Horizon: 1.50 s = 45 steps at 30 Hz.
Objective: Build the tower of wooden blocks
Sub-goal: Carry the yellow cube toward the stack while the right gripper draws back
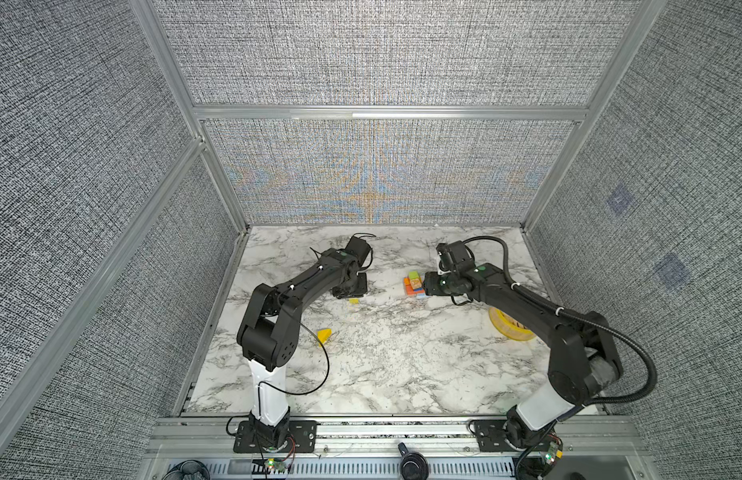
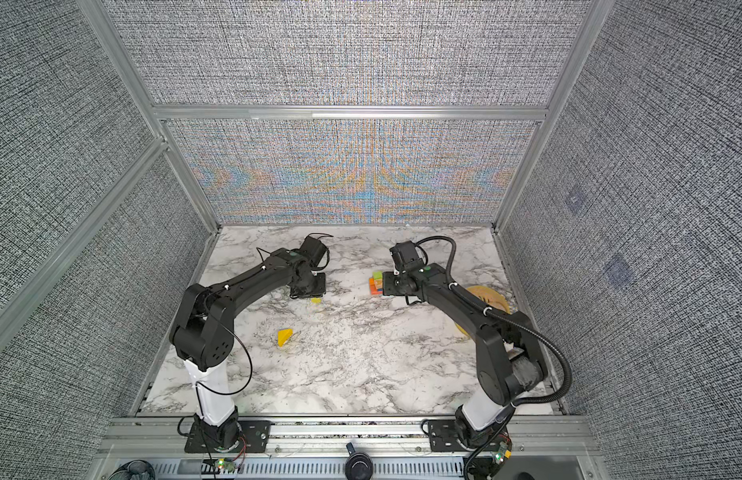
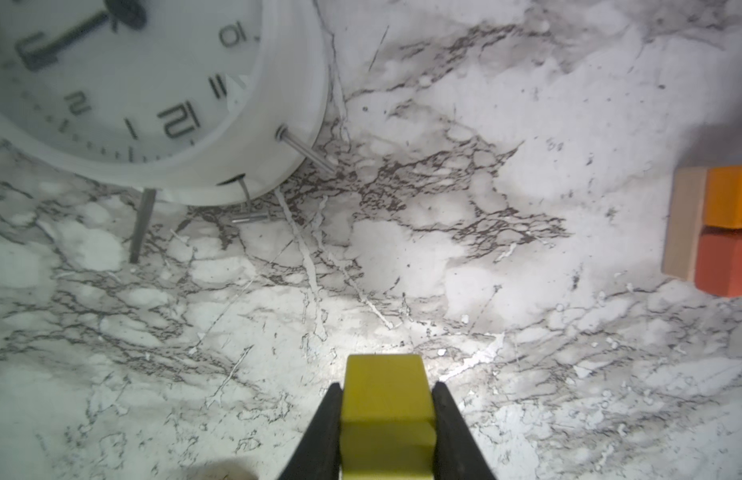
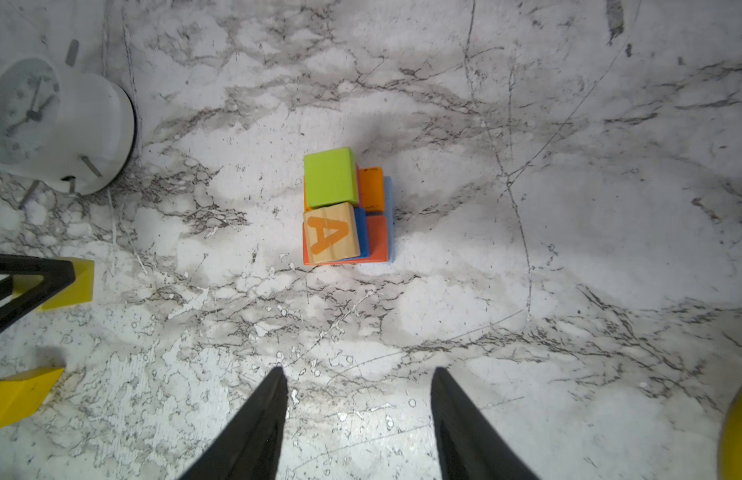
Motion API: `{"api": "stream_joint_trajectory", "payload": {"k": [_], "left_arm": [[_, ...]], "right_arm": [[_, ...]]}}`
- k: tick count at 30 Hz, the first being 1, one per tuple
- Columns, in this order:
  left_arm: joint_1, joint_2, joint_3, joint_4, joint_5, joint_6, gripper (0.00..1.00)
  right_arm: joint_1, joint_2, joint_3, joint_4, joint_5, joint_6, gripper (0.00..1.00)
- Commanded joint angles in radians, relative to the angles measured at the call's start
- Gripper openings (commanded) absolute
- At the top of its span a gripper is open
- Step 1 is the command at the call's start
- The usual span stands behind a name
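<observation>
A marble tabletop [image 1: 382,365] fills the lower half of both top views. The left arm [image 1: 303,286] bends in from the lower left toward the centre. The right arm [image 1: 527,307] comes in from the lower right and partly covers a yellow bowl [image 1: 508,328] at the right edge. A white alarm clock [image 4: 57,124] shows only in the wrist views, well apart from the stack.

The tower [image 1: 413,284] stands right of centre. It has orange, red and blue slabs low, with a green block [image 4: 330,176] and a wooden "A" block [image 4: 331,239] side by side on top. The right gripper [image 4: 359,370] hangs over it, jaws spread around nothing.

A yellow wedge [image 1: 324,336] lies alone at lower left of centre. The left gripper [image 3: 387,385] pinches a yellow block [image 3: 386,415] left of the tower.
</observation>
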Motion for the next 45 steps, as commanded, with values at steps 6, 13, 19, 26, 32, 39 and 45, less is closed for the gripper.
{"api": "stream_joint_trajectory", "payload": {"k": [6,13,19,26,32,39,45], "left_arm": [[-0.029,0.081,0.189,-0.139,-0.017,0.049,0.28],[-0.058,0.185,0.403,-0.239,-0.021,0.076,0.28],[-0.091,0.291,0.6,-0.318,-0.014,0.094,0.27],[-0.118,0.402,0.782,-0.346,0.038,0.103,0.28],[-0.132,0.434,0.824,-0.279,0.087,0.123,0.27],[-0.144,0.489,0.921,-0.288,0.08,0.017,0.25],[-0.167,0.518,0.952,-0.239,0.102,-0.056,0.25]], "right_arm": [[-0.057,-0.126,-0.139,0.129,-0.038,0.091,0.59],[-0.104,-0.199,-0.27,0.189,-0.067,0.143,0.67],[-0.154,-0.25,-0.374,0.268,-0.135,0.189,0.77],[-0.166,-0.251,-0.407,0.316,-0.171,0.201,0.99],[-0.165,-0.238,-0.419,0.345,-0.186,0.207,0.99],[-0.165,-0.244,-0.43,0.361,-0.176,0.215,0.99],[-0.165,-0.262,-0.438,0.363,-0.168,0.223,0.99]]}}
